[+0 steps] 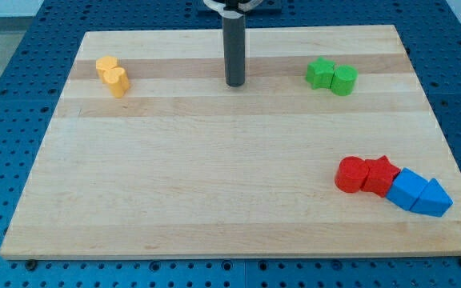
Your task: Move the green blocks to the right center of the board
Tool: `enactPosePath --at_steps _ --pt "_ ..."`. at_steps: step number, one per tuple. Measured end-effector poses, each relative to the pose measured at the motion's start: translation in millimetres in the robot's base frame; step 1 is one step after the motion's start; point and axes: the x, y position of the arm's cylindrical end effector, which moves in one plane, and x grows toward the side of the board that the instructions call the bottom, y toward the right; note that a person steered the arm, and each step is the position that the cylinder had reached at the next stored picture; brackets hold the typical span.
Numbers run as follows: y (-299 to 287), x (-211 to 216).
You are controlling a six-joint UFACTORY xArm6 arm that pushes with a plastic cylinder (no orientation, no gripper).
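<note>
Two green blocks sit touching at the view's upper right: a green star-like block (320, 73) on the left and a green cylinder (343, 81) on the right. My tip (234, 84) rests on the board near the top centre, well to the left of the green blocks and apart from them, at about their height in the view.
Two yellow blocks (113, 75) sit together at the upper left. At the lower right, a red cylinder (350, 174), a red star (381, 175), a blue cube (407, 190) and a blue triangle (434, 200) form a touching row. The wooden board (214, 184) lies on a blue perforated table.
</note>
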Motion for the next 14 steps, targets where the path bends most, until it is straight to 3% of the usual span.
enactPosePath --at_steps 4,6,9,14 --pt "39.3 -34.1" --pt "93.0 -35.4" --pt "168.3 -15.5" --pt "210.7 10.2"
